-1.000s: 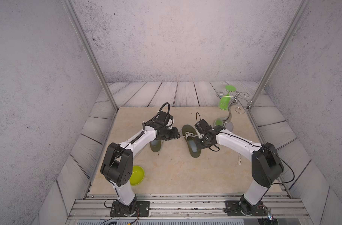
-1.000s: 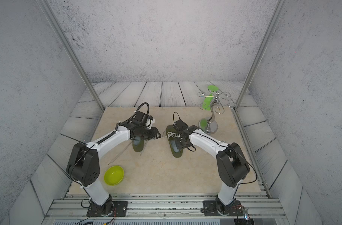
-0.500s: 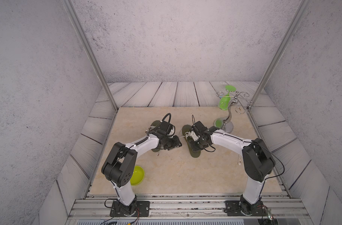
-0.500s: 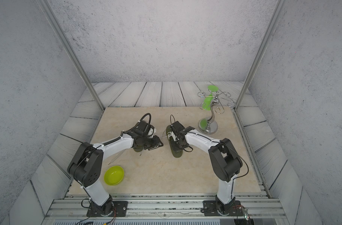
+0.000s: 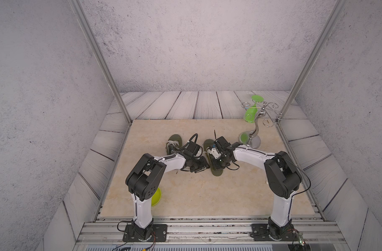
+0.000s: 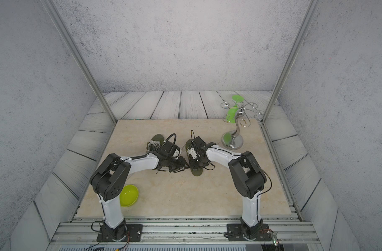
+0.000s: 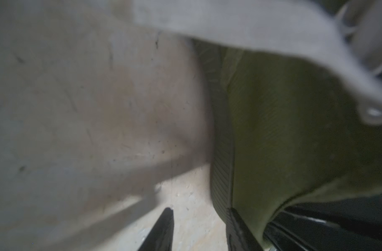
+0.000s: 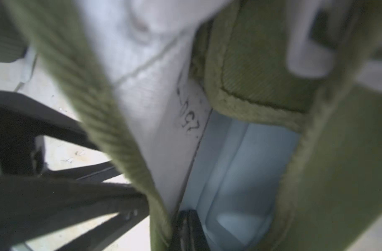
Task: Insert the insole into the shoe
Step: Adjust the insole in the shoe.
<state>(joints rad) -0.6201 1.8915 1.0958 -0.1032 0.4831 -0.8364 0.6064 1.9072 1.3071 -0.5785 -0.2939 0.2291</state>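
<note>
Fingers of my right gripper (image 8: 189,228) sit pressed together inside the olive shoe (image 5: 217,172), tips at the pale blue insole (image 8: 240,173) lying in it. On my left gripper (image 7: 200,215) the fingers stand apart, one against that shoe's ribbed sole edge.

The left arm (image 5: 175,162) and right arm (image 5: 251,155) look alike, with glossy white links between bulky black joint housings (image 5: 281,176). Thin black cables (image 5: 192,136) run along them, bound with small pale ties. Each arm ends in a black base plate (image 5: 159,229) fixed with silver screws. The left gripper (image 7: 200,215) has tapering black fingers (image 7: 161,230).
</note>
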